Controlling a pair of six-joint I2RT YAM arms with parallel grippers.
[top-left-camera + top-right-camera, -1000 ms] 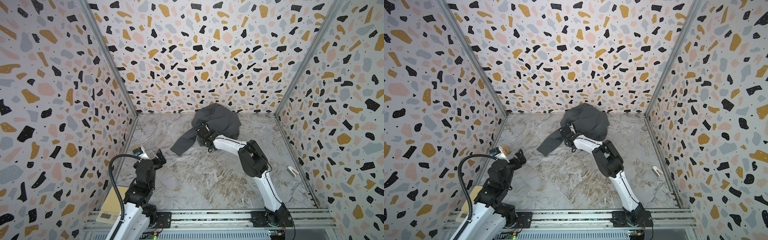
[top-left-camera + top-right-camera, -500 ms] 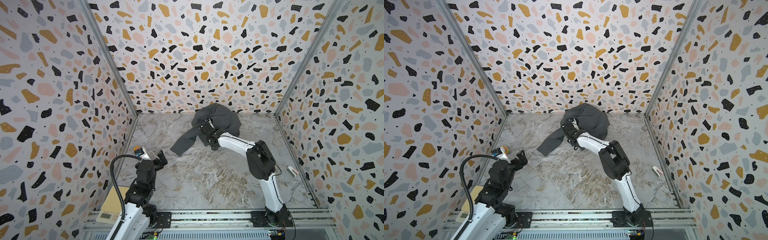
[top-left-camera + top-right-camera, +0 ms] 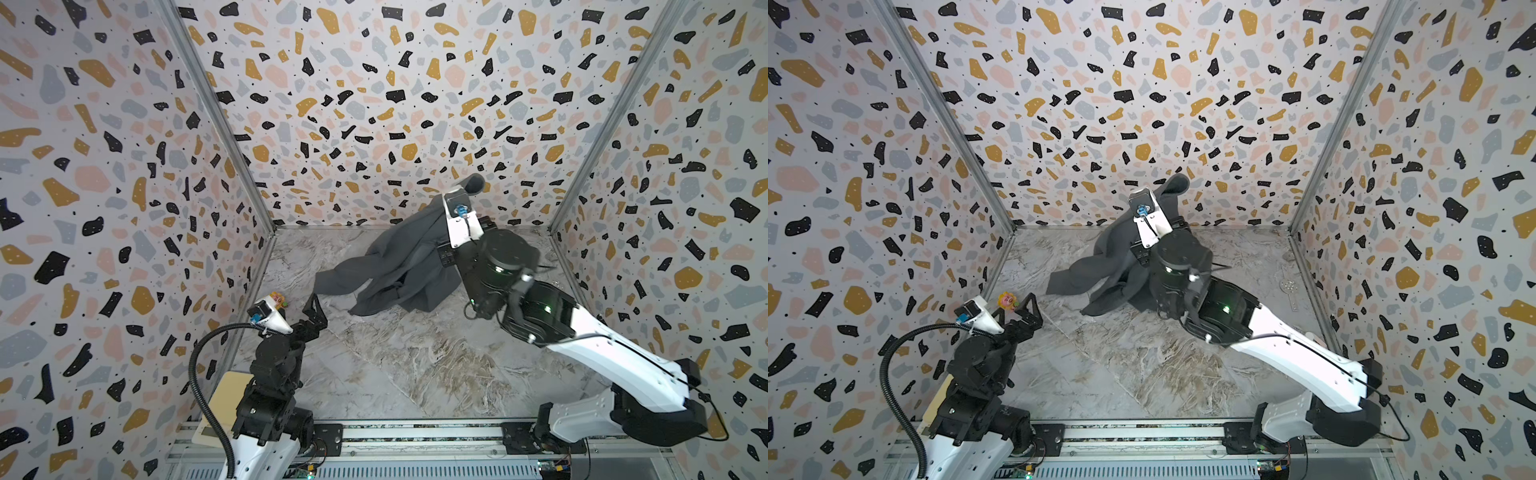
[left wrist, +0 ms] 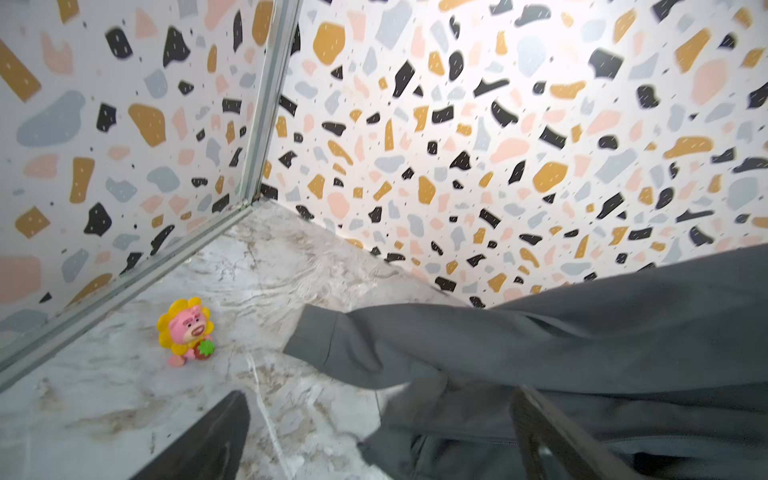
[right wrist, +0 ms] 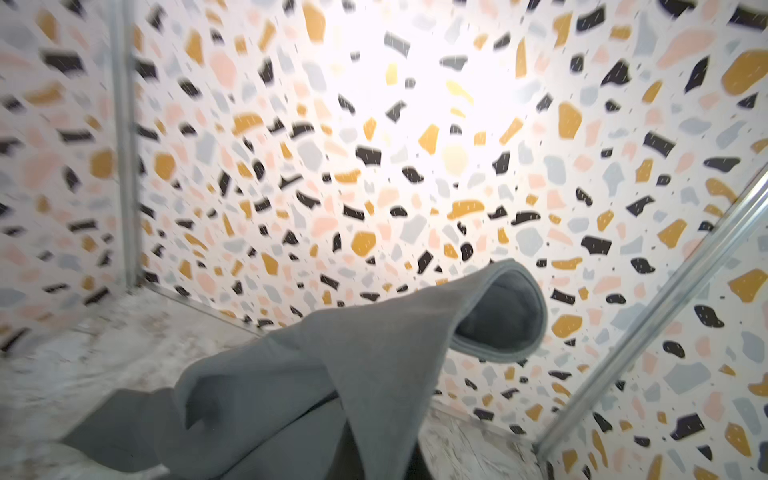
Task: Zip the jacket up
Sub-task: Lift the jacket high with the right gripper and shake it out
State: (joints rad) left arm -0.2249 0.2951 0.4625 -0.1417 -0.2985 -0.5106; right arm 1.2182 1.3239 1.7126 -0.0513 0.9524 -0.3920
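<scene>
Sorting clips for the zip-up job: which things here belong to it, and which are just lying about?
Job: jacket, held up by the shut right gripper; left gripper, open, idle.
Lying about: pink-and-yellow toy figure; small metal piece near the right wall.

right gripper (image 3: 466, 194) sat low on the jacket (image 3: 399, 266) a second ago, jaws apart. Now it's clamped on the fabric and raised high against the back wall (image 3: 395, 124). The jacket is no longer a low heap: one end is hoisted with the gripper, and the rest drapes to the floor (image 3: 395, 365) with a sleeve trailing left.
</scene>
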